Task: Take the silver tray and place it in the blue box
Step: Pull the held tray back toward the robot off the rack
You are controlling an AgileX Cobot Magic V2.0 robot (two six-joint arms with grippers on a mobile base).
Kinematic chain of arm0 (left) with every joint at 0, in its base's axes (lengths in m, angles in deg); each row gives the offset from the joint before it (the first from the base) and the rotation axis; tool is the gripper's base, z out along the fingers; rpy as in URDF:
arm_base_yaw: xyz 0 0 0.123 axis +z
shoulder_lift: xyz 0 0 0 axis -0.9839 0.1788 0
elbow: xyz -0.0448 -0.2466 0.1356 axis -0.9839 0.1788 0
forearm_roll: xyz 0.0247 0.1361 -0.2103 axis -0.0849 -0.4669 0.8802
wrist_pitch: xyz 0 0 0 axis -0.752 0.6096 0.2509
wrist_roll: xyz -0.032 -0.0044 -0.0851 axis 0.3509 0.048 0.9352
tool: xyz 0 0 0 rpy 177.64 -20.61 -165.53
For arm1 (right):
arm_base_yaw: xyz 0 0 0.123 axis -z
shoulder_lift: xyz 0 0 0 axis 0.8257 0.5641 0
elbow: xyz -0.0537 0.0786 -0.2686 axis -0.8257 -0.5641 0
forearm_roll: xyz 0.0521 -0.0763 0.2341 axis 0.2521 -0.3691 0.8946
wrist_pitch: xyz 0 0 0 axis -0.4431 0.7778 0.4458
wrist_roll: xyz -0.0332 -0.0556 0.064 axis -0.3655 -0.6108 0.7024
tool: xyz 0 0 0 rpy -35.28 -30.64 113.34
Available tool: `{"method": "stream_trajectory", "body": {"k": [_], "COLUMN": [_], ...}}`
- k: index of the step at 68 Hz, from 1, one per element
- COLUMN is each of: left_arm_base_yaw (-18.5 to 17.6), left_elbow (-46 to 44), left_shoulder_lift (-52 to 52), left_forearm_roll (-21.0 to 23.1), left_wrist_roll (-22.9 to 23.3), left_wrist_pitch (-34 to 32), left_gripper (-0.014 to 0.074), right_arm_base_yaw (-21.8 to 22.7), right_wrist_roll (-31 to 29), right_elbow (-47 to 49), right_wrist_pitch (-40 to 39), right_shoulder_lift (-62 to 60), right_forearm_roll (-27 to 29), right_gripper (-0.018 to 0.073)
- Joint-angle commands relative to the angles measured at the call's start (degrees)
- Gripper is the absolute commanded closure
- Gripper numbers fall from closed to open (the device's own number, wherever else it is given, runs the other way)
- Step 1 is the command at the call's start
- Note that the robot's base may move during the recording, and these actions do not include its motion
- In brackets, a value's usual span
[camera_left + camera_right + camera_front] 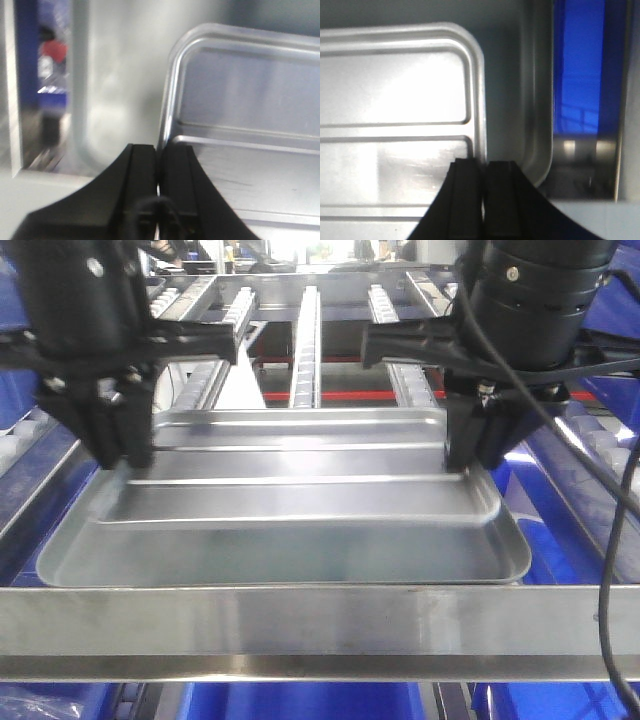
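Left gripper (125,460) and right gripper (463,464) each pinch a side rim of the silver tray (290,530); I see a steel frame bar (300,625) before it, blue box (300,702) below.

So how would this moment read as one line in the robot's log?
phase: carry | left jaws: shut on silver tray left rim | right jaws: shut on right rim | placed: no

The silver tray (290,540) is gleaming as smooth polished metal. The near frame bar (300,625) is showing duller brushed steel. The blue box (577,65) is looking like smooth plastic. The left gripper (159,165) and right gripper (484,172) are appearing matt black.
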Motion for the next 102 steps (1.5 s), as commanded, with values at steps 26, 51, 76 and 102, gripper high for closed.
{"method": "stream_trajectory", "body": {"k": [26, 51, 76, 102], "left_arm_base_yaw": [-9.11, -21.21, -23.23, -23.23], "left_elbow": [10.94, 17.69, 17.83, 17.33], "left_shoulder_lift": [-14.5, -18.07, -18.07, -18.07], "left_forearm_roll": [-0.48, -0.6, -0.82, -1.3], "left_wrist_roll": [7.51, 18.05, 19.2, 19.2], "left_wrist_pitch": [1.63, 3.41, 2.49, 2.7], "left_gripper": [0.0688, 0.0688, 0.0688, 0.0688], "right_arm_base_yaw": [-12.55, -22.67, -23.17, -23.17], "right_wrist_roll": [12.15, 24.79, 25.17, 25.17], "right_elbow": [-4.38, -10.71, -11.42, -11.42], "right_wrist_pitch": [3.63, 8.57, 8.65, 8.91], "right_shoulder_lift": [-7.31, -14.91, -15.93, -15.93], "right_forearm_roll": [-1.49, -7.86, -8.41, -8.41], "right_gripper": [0.05, 0.05, 0.05, 0.05]}}
